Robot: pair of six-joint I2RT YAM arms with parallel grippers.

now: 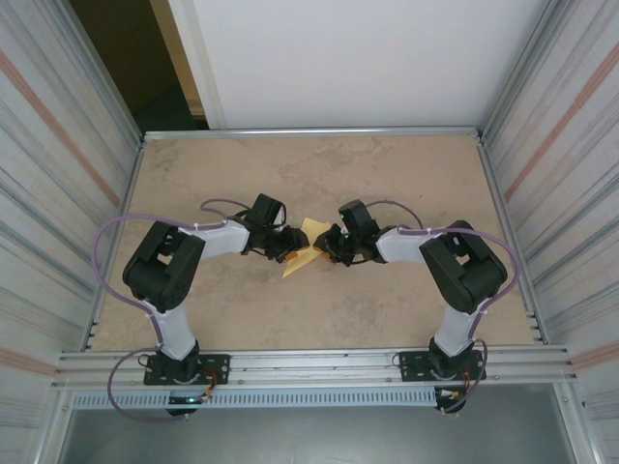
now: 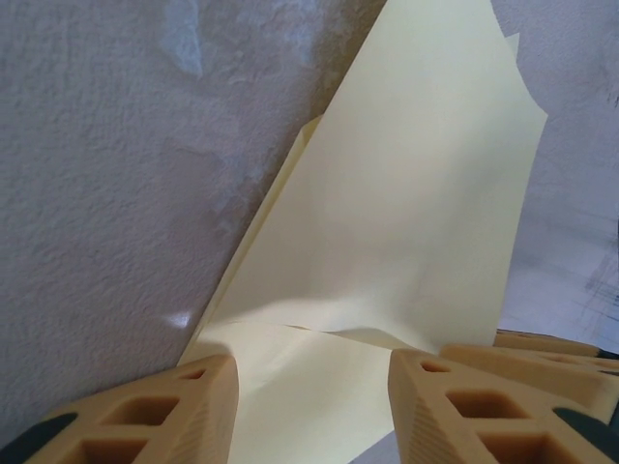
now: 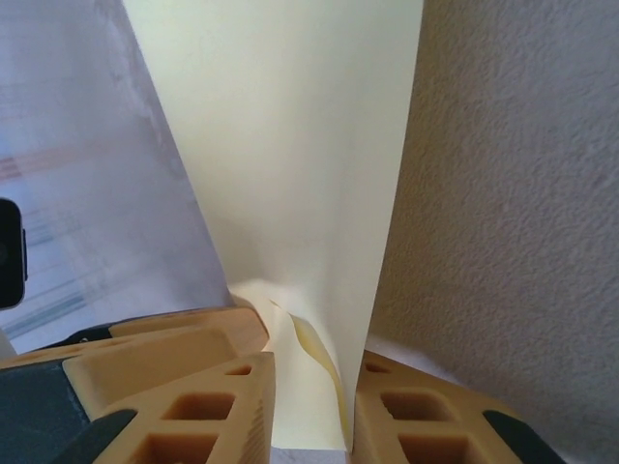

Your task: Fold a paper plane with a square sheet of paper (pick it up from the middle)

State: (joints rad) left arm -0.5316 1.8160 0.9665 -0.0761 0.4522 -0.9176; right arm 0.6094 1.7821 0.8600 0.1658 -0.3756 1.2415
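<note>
right gripper [image 3: 314,382], just right of the table's [image 1: 387,174] middle, pinches the pale-yellow paper [image 3: 290,145] between jaws drawn close together, and the sheet buckles at the pinch. left gripper [image 2: 314,387], just left of the table's middle, has its jaws spread, with a creased part of the paper lying between them. the paper is at the table's middle, folded to a pointed shape.

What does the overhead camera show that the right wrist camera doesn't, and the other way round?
Overhead: two black-and-white arms on a beige stone-patterned table, the left gripper and right gripper meeting at a pale-yellow sheet of paper. Right wrist: close up, that sheet's lower edge crumpled between the gripper's tan fingers. Both: the sheet itself, folded.
</note>
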